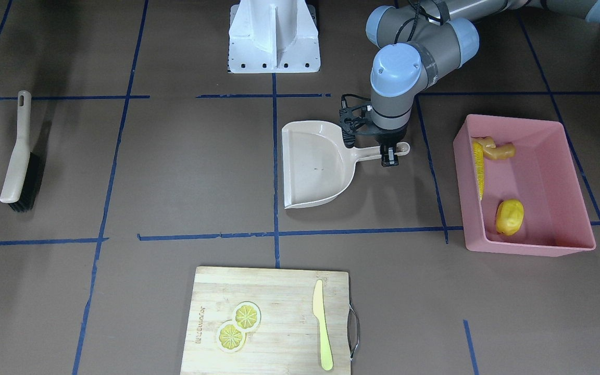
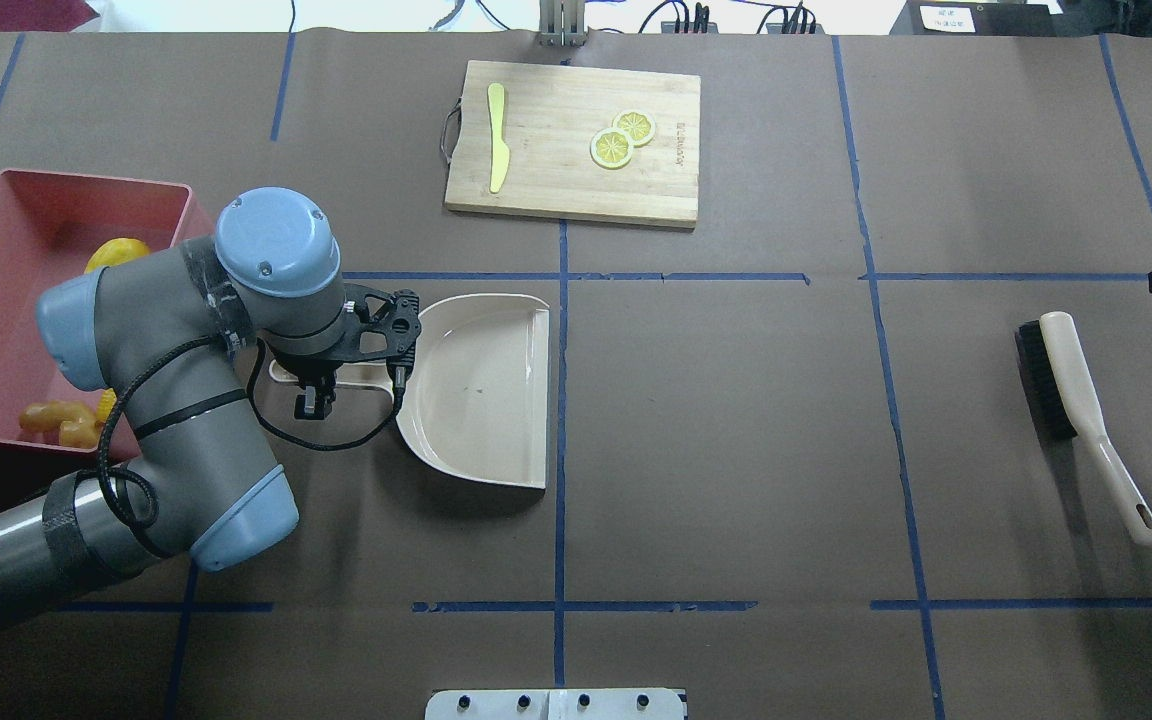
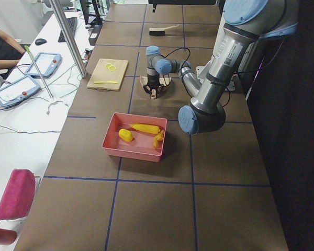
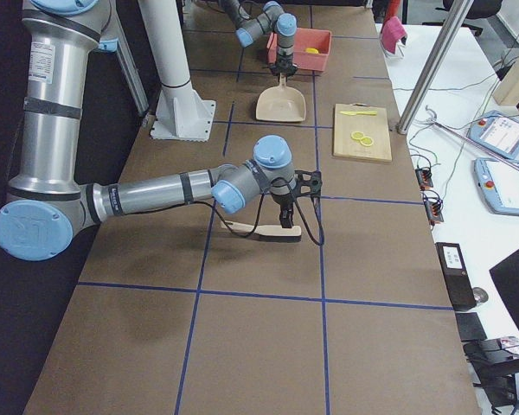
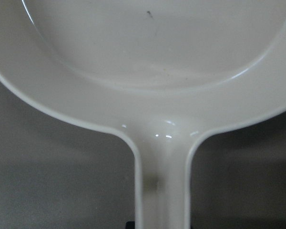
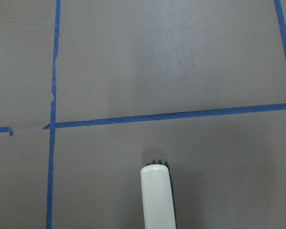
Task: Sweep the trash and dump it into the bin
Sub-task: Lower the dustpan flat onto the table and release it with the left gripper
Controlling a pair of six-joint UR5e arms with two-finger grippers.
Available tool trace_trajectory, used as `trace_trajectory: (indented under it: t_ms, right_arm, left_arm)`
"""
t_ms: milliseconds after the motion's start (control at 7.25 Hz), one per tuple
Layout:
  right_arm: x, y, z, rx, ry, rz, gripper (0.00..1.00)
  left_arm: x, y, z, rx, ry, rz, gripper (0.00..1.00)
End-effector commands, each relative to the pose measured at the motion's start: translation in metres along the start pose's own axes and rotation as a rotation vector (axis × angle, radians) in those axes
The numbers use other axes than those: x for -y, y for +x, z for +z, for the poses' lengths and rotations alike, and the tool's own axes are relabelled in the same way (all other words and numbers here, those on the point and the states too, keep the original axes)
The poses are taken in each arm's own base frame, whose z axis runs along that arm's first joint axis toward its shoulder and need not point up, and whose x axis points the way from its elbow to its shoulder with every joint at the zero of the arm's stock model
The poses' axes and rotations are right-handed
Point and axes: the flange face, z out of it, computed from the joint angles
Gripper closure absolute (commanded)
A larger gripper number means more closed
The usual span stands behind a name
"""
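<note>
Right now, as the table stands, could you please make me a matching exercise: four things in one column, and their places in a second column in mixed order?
Things:
1. corn cob
2. dustpan
3. brush
4. knife

Places:
A. on the cutting board, beside the lemon slices
B. inside the pink bin
C. on the table, at the end far from the bin
D. on the table, empty, next to the bin

Pairs: 1-B; 2-D; 3-C; 4-A.

Brown table (image 1: 175,172), blue-taped grid; on it lie dustpan (image 1: 315,166), pink bin (image 1: 529,249), brush (image 1: 19,161), cutting board (image 1: 279,297).
</note>
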Motion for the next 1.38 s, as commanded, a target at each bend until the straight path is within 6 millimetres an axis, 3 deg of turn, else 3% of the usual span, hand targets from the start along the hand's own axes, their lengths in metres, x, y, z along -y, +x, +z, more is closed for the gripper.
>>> trace_trajectory:
  t_ms: [0,138,276,414,690,828,966,1241]
  right_arm:
    - [0.001,-0.001,0.000,0.001,0.002,0.000,0.00]
    - [0.001,-0.001,0.000,0.002,0.001,0.000,0.00]
    - [0.001,-0.001,0.000,0.002,0.001,0.000,0.00]
    - [0.001,-0.002,0.000,0.003,0.001,-0.001,0.00]
    - [0.002,-0.001,-0.001,0.002,0.003,0.000,0.00]
    - [0.002,-0.002,-0.001,0.003,0.003,-0.001,0.00]
    - [0.002,-0.002,-0.001,0.003,0.003,-0.001,0.00]
    - [0.006,-0.003,-0.004,0.007,0.013,-0.002,0.00]
  left_arm:
    - [-0.002,-0.001,0.001,0.022,-0.016,0.033,0.68]
    - [-0.004,-0.003,0.002,0.022,-0.019,0.041,0.67]
    - [-0.003,-0.003,0.000,0.023,-0.017,0.043,0.26]
    - [-0.010,-0.004,0.002,0.025,-0.036,0.030,0.00]
    - [-0.026,-0.017,-0.006,0.077,-0.104,-0.015,0.00]
    - [-0.048,-0.022,-0.011,0.045,-0.188,-0.071,0.00]
    - [-0.050,-0.015,-0.017,0.022,-0.244,-0.095,0.00]
    - [-0.064,-0.007,-0.066,0.082,-0.170,-0.100,0.00]
